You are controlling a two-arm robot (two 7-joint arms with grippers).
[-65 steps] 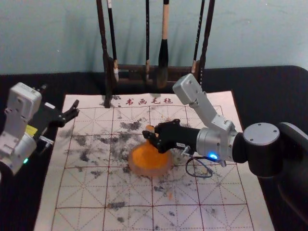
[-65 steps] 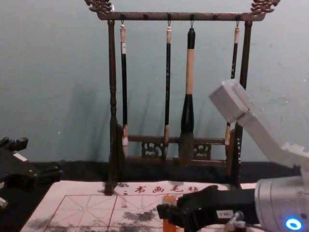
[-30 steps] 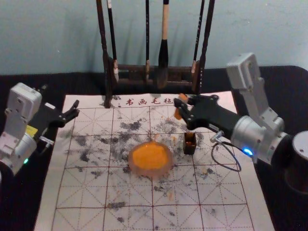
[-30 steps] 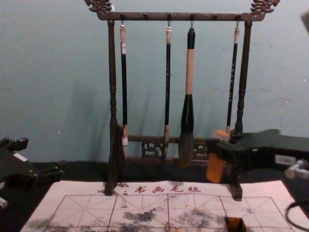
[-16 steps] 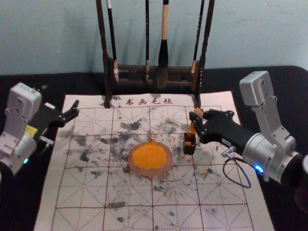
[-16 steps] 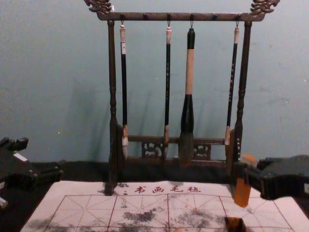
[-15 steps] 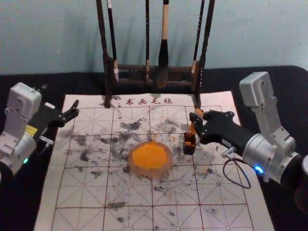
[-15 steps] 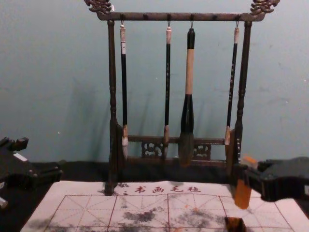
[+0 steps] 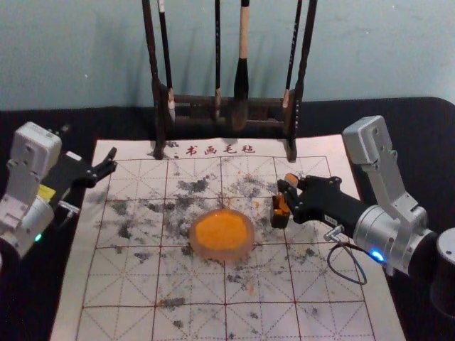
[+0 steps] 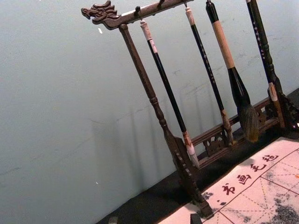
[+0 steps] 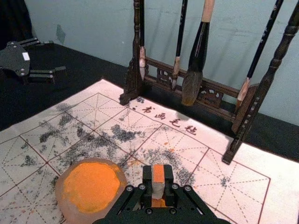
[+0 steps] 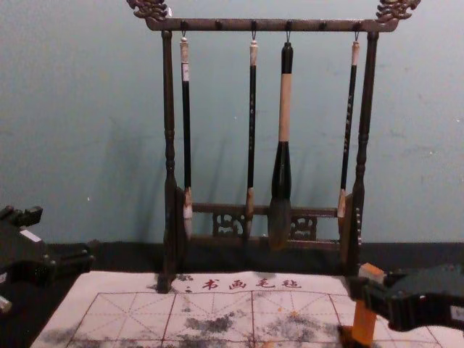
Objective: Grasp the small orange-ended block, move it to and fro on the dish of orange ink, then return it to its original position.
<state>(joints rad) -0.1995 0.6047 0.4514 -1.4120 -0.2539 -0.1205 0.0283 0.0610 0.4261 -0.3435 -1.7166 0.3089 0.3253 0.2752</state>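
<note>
My right gripper (image 9: pixel 287 193) is shut on the small orange-ended block (image 9: pixel 291 177), above the small dark box (image 9: pixel 279 219). In the chest view the block (image 12: pixel 365 323) stands nearly upright, its lower end at the box's mouth; how deep it sits I cannot tell. From the right wrist view, the right gripper (image 11: pixel 158 183) pinches the block (image 11: pixel 158 173) between both fingertips. The round dish of orange ink (image 9: pixel 222 234) lies left of the box. My left gripper (image 9: pixel 106 165) is parked open at the mat's left edge; the left wrist view shows the left gripper's (image 10: pixel 154 219) fingertips wide apart.
A dark wooden rack (image 12: pixel 170 145) with several hanging brushes, among them a thick one (image 12: pixel 284 130), stands at the mat's back edge. The white gridded mat (image 9: pixel 178 284) is stained with ink and lies on black cloth (image 9: pixel 398 135).
My right gripper has left the dish, swung to the back right with the block, then come down over the box. The left arm has stayed still.
</note>
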